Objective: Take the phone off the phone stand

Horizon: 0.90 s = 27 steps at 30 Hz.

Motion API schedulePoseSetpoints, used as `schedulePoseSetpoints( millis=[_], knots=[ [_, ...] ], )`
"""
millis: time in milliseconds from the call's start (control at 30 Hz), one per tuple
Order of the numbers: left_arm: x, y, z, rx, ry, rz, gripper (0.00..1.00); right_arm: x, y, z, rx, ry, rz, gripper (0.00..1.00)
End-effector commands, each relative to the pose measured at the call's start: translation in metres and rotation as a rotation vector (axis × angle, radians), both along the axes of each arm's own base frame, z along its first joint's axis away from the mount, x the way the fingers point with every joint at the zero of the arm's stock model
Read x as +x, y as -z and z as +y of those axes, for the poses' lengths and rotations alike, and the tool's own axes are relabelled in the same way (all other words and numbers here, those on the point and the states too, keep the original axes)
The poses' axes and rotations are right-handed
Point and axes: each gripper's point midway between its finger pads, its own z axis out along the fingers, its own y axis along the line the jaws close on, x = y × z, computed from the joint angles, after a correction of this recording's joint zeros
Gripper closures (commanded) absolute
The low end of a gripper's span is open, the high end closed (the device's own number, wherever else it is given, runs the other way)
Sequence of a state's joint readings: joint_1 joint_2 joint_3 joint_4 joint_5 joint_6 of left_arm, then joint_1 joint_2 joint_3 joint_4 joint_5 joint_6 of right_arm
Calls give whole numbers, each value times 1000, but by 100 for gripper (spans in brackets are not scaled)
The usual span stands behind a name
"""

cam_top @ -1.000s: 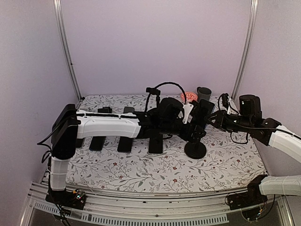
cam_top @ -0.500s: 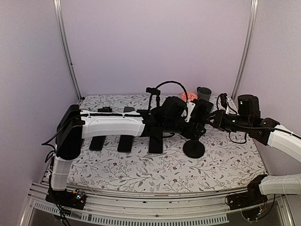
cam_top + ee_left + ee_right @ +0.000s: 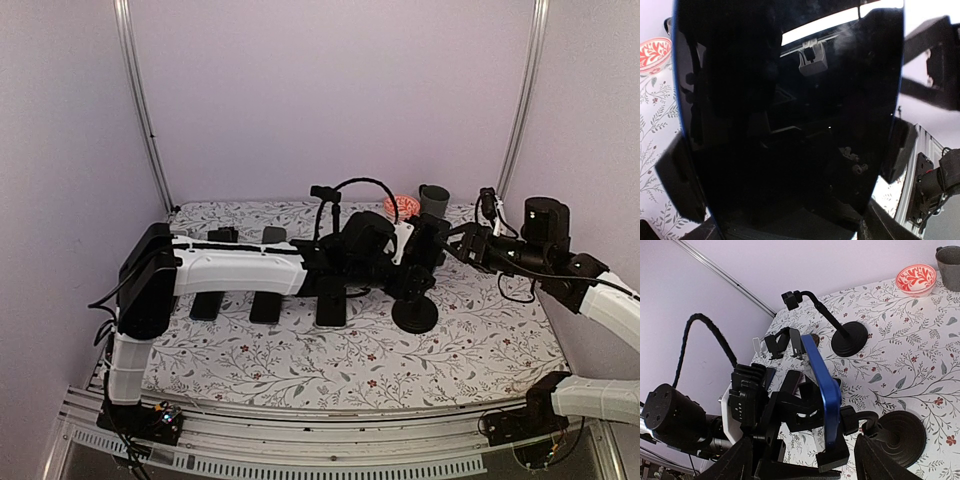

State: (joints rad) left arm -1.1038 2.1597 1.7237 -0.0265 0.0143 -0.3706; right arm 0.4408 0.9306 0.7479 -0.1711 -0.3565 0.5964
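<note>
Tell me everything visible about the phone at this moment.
The phone is a slim slab with a blue edge and a glossy black screen, unlit and showing reflections. It stands nearly upright, tilted slightly, its lower end seated in the cradle of the phone stand. The left gripper appears to clamp it, with fingers against its two long sides.

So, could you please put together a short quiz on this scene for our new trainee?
1. True or false: the right gripper is holding the phone.
2. In the right wrist view, the phone's edge is: A red, B blue, C green.
3. Fill in: the red-patterned bowl stands next to a grey ___.
Key: 1 false, the left gripper grips it and the right gripper is open; 2 B; 3 cup.
</note>
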Motion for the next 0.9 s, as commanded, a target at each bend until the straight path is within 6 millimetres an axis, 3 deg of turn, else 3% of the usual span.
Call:
schedulePoseSetpoints(
  millis=[0, 567, 867],
  knots=[
    [4, -10, 11, -15, -7, -4, 46, -11, -7, -5, 35, -94, -56, 28],
    [2, -15, 9, -26, 18, -17, 53, -18, 26, 4, 48, -219, 3, 41],
    [2, -15, 10, -18, 19, -21, 57, -10, 29, 3, 34, -199, 3, 55]
  ],
)
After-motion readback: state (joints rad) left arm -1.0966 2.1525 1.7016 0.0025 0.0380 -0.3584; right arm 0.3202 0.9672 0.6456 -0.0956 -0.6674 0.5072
